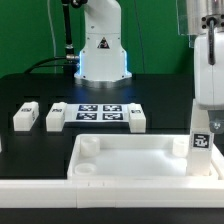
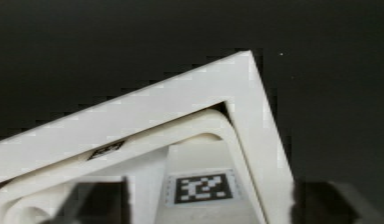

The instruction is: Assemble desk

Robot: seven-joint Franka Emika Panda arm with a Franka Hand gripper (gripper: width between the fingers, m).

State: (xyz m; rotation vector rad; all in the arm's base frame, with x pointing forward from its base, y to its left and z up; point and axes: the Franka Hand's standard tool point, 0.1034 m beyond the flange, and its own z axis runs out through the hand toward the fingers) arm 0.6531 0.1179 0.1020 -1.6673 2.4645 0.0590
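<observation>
The tool (image 1: 204, 118) stands open around the white plastic block leg (image 1: 200, 142), upright in the near corner, on the exterior view's right, of the large white rimmed plastic desk top (image 1: 130, 162), so any grip should likely close squarely, keeping it vertical.

The desk top (image 1: 130, 160) is a large white rectangular tray with a raised rim. It lies flat, open side up, with round sockets in its corners at the exterior view's left. An upright leg (image 1: 200, 135), a white block with a black-and-white tag, stands in its near corner at the exterior view's right. Beyond its far rim, apart from it, lie a left leg (image 1: 24, 116), a middle leg (image 1: 56, 117) and a right leg (image 1: 137, 118).
</observation>
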